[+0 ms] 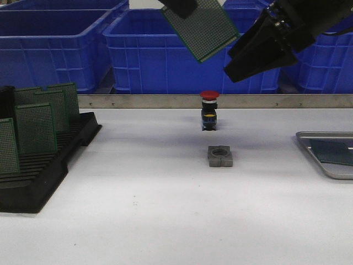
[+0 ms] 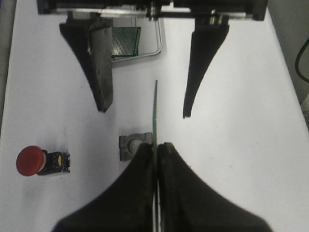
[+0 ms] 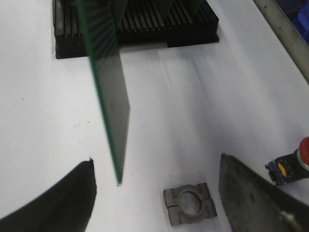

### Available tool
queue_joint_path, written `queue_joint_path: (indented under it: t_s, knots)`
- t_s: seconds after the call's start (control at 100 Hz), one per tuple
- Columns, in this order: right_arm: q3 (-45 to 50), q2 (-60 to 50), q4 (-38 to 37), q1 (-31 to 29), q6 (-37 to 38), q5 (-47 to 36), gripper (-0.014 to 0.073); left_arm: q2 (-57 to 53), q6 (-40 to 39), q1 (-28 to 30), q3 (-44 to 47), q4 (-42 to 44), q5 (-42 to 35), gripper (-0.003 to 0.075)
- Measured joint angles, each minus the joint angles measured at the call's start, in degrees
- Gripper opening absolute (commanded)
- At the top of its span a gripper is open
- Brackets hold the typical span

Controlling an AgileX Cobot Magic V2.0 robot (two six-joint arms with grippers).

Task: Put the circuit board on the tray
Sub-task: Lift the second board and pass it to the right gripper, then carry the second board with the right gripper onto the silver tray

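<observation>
My left gripper [image 1: 185, 11] is shut on the top edge of a green circuit board [image 1: 201, 27] and holds it high above the table's middle. In the left wrist view the board [image 2: 155, 111] shows edge-on between the closed jaws [image 2: 155, 147]. My right gripper [image 1: 227, 65] is open around the board, apart from it. In the right wrist view the board [image 3: 108, 92] hangs between its spread fingers [image 3: 58, 198]. The silver-grey tray [image 1: 325, 168] lies at the table's right edge with another board [image 1: 333, 152] on it. The tray [image 2: 157, 48] also shows in the left wrist view.
A black slotted rack [image 1: 49, 160] with several upright boards stands at the left. A red push button [image 1: 209, 110] and a grey clamp block [image 1: 220, 156] sit mid-table below the held board. Blue bins [image 1: 149, 49] line the back behind a metal rail.
</observation>
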Motion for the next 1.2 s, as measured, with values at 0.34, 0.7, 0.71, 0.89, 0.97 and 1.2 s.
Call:
queue_joint_path:
  t_s: [0.34, 0.7, 0.71, 0.89, 0.97, 1.2]
  knots:
    - [0.0, 0.0, 1.83, 3.06, -0.25, 0.02, 0.0242, 1.19, 0.0, -1.94, 0.0, -0.09, 0.0, -0.002]
    - [0.0, 0.0, 1.56, 3.2, -0.49, 2.86, -0.0069, 1.19, 0.0, -1.94, 0.0, -0.09, -0.58, 0.0102]
    - [0.0, 0.0, 1.56, 3.2, -0.49, 2.85, -0.0069, 1.19, 0.0, -1.94, 0.0, -0.09, -0.58, 0.0113]
    - [0.0, 0.0, 1.9, 3.24, -0.11, 2.97, -0.0068, 1.19, 0.0, -1.94, 0.0, -0.33, -0.5, 0.0442]
    - [0.0, 0.0, 1.9, 3.24, 1.25, 2.97, -0.0068, 1.29, 0.0, -1.94, -0.12, -0.33, -0.36, 0.0508]
    - [0.0, 0.0, 1.9, -0.01, 12.84, 3.08, -0.0068, 1.32, -1.13, 1.47, -4.9, -0.45, -0.06, 0.0515]
